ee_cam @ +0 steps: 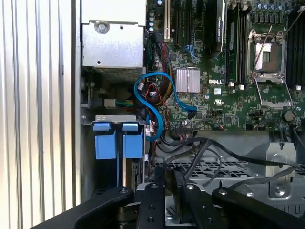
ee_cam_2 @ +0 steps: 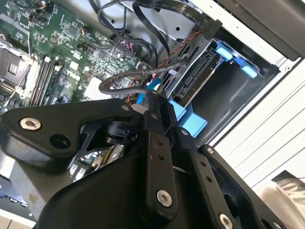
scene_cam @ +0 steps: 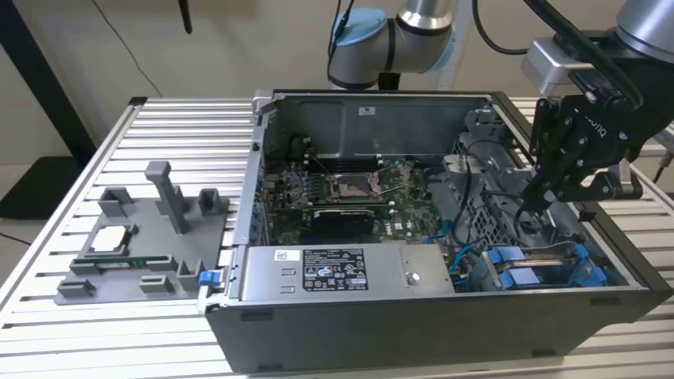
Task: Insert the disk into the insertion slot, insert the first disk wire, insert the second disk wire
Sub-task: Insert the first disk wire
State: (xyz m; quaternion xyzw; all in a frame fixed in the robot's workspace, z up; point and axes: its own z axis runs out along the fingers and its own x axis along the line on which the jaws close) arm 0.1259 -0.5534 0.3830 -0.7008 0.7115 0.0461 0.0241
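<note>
While the exterior view has my pincer (scene_cam: 533, 204) low by the insertion slot (scene_cam: 589, 268), the second wrist view shows the disk (ee_cam_2: 200, 71) seated there, connector bare, pincer nipped shut on a black wire (ee_cam_2: 119, 82), and the first wrist view shows that wire running to my pincer, so both wires seem left to do.

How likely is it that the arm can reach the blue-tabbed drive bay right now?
Probably yes: the case is open and the arm hangs close by the bay, though black cables crowd nearby.
</note>
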